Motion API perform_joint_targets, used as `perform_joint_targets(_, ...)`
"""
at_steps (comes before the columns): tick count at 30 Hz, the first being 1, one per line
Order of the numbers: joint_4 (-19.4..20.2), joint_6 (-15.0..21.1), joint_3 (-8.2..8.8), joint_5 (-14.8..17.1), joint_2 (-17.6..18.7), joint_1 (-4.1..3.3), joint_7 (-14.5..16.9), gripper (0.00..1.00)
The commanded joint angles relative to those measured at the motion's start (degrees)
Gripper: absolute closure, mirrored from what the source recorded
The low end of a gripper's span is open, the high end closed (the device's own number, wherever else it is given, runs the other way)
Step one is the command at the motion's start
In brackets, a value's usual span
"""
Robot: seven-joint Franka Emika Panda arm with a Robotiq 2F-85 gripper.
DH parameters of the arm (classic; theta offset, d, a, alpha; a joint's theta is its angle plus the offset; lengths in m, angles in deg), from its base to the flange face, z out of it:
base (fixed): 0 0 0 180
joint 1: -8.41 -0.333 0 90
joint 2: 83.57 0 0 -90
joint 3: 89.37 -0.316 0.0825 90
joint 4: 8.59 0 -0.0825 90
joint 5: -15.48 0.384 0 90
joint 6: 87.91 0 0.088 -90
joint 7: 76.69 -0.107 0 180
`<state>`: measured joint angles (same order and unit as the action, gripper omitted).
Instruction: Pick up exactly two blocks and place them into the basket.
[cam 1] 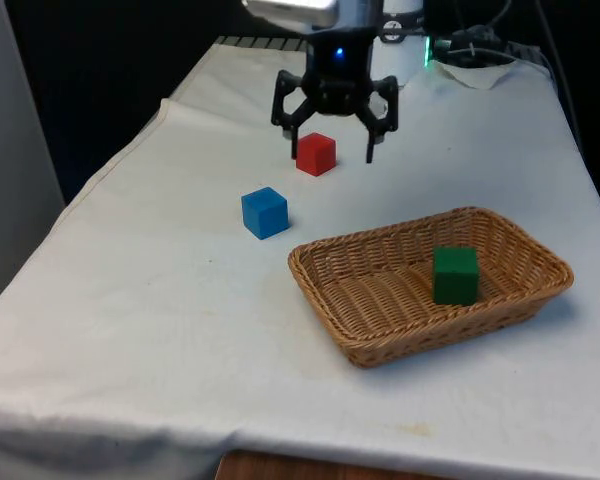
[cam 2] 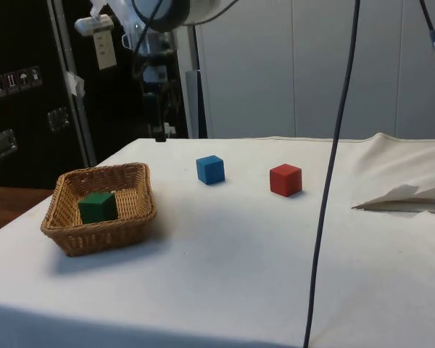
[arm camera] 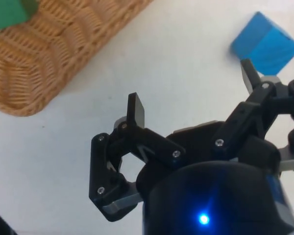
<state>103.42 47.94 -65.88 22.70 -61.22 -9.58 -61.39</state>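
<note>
My gripper [cam 1: 331, 154] hangs open over the table with nothing between its fingers. In the front view a red block [cam 1: 316, 153] shows between the fingertips, resting on the cloth. The wrist view has the gripper [arm camera: 192, 93] well above the cloth, between the basket's corner [arm camera: 54, 44] and a blue block [arm camera: 267, 44]. The blue block [cam 1: 265, 212] sits on the cloth left of the wicker basket [cam 1: 325, 290] in the front view. A green block [cam 1: 455, 275] lies inside the basket. The side view shows the basket [cam 2: 134, 210] with the green block [cam 2: 97, 207], then the blue block [cam 2: 210, 169] and the red block [cam 2: 286, 179].
A folded white sheet [cam 2: 409, 197] lies on the cloth past the red block in the side view. A black cable [cam 2: 333, 174] hangs down in front of that camera. The cloth's edge [cam 1: 110, 170] runs along the front view's left.
</note>
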Motion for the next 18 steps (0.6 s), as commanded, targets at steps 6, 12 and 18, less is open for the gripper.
perform_joint_targets(6, 0.52, 0.46, 1.6, 0.23, 1.49, 0.46, 2.41, 0.0)
perform_joint_targets(12, 1.09, 0.69, 2.98, 0.29, 2.41, 0.4, 3.44, 0.0)
perform_joint_targets(18, 2.35, 2.46, 4.35, 1.49, 3.27, 1.6, 6.76, 0.0)
